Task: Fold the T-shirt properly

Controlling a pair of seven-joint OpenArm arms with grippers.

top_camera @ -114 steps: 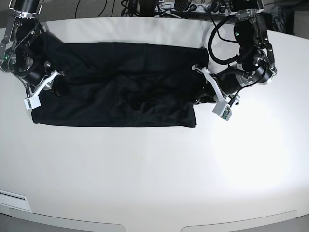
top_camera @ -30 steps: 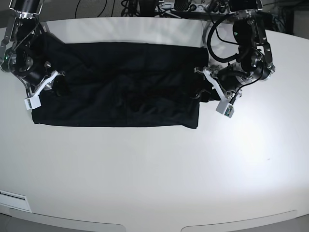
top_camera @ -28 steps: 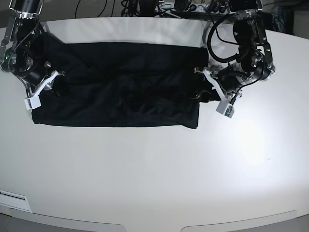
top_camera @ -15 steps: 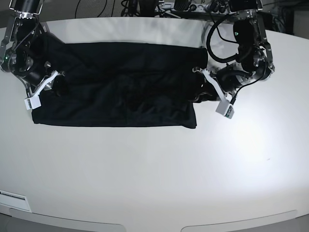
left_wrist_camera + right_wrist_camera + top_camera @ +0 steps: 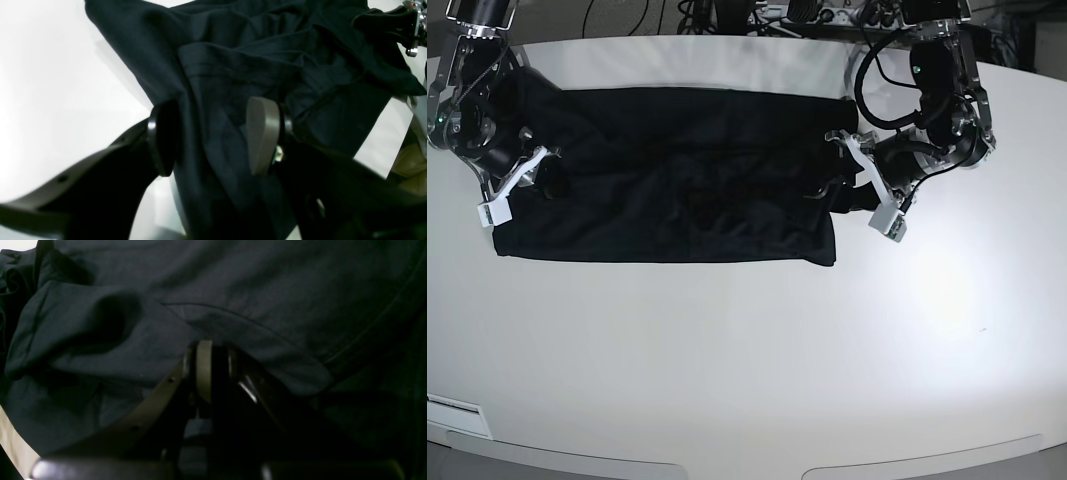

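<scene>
T-shirt (image 5: 667, 175) lies spread across the far half of your white table (image 5: 747, 350), roughly a wide rectangle, long axis running 9 to 3 o'clock in the base view, surface wrinkled toward the middle.

Left gripper (image 5: 859, 178) sits at the shirt's 3 o'clock edge. Your left wrist view shows its jaws well apart, one dark pad and one grey pad (image 5: 262, 140) straddling a bunched fold of the T-shirt (image 5: 253, 66); fabric runs between them but the pads aren't pinching it. White table (image 5: 50, 83) shows at 9 o'clock of that view.

Right gripper (image 5: 522, 180) is at the shirt's 9 o'clock edge, dark fingers resting over the cloth. Your right wrist view has its fingers (image 5: 203, 370) drawn nearly together, dark cloth of the T-shirt (image 5: 233, 290) draped right over the tips; looks clamped on a thin fold of the shirt, though the contact point itself is in shadow.

Near half of the table is bare white surface.
</scene>
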